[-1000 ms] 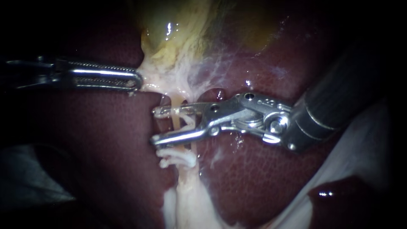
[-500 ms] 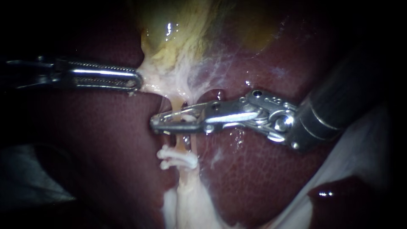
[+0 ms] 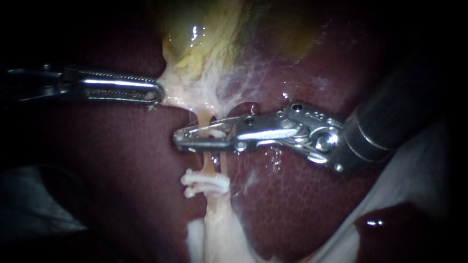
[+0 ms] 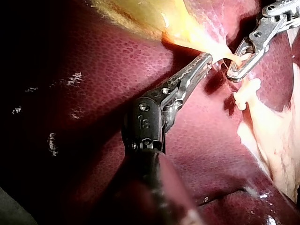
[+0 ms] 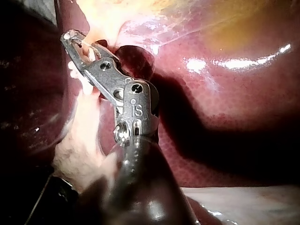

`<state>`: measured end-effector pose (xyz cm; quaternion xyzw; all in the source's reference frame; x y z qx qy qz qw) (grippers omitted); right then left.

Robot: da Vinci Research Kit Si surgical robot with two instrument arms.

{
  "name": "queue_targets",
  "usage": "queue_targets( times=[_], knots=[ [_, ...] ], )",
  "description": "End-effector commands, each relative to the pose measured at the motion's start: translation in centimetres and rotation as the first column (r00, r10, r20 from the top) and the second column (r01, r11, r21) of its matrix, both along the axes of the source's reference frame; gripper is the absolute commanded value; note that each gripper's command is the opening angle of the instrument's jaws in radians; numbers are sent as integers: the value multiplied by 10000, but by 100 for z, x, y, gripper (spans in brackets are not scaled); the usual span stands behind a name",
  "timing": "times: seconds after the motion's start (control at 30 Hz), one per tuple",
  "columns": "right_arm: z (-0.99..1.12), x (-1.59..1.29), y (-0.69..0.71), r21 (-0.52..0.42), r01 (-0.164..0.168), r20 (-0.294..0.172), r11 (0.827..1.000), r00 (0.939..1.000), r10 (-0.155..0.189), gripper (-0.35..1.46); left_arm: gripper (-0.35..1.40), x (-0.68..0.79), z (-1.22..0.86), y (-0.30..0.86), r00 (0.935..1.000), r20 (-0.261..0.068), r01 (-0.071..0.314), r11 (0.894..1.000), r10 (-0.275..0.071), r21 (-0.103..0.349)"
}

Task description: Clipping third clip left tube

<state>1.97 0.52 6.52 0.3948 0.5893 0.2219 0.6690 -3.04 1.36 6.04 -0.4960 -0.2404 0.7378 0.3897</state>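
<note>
My right instrument's (image 3: 195, 139) slim steel claw is clamped shut around the pale, stringy left tube (image 3: 212, 163), just above white clips (image 3: 205, 184). My left instrument's (image 3: 155, 92) ridged claw pinches whitish tissue (image 3: 178, 95) beneath the yellow gallbladder (image 3: 195, 46).

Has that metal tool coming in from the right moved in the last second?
Yes. The jaws of the right instrument have closed on the tube; its lower jaw rose away from the white clips.
</note>
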Motion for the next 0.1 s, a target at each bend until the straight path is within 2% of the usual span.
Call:
queue_targets(
  times=[0.03, 0.1],
  knots=[
    [1, 0, 0, -3, 1, -3, 10000, 10000, -1, -35, -35, 0, 0, 0, 10000, 1, -2, 10000, 2, 2],
    [1, -1, 0, -4, 4, -5, 10000, 10000, -4, -35, -35, 0, 1, 0, 10000, 2, -3, 10000, 3, 2]
  ],
)
